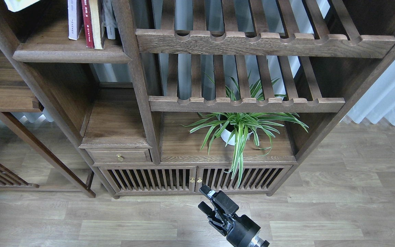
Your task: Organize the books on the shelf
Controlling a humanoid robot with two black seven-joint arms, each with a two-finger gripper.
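Observation:
The shelf (70,55) is the dark-brown board with a rounded front edge at the upper left. On it stand the white-lavender book (74,19), the dark red book (87,22), a tan book (96,24) and a grey item behind them. Only a corner of the yellow-green book (19,3) shows at the top left edge, above the shelf's left end; what holds it is out of view. My right gripper (203,198) is open and empty, low over the floor in front of the cabinet. My left gripper is out of view.
Two slatted racks (252,43) with notched rails fill the right of the cabinet. A potted spider plant (238,128) stands below them. A vertical post (135,79) bounds the shelf on its right. A side table (5,99) is at the left.

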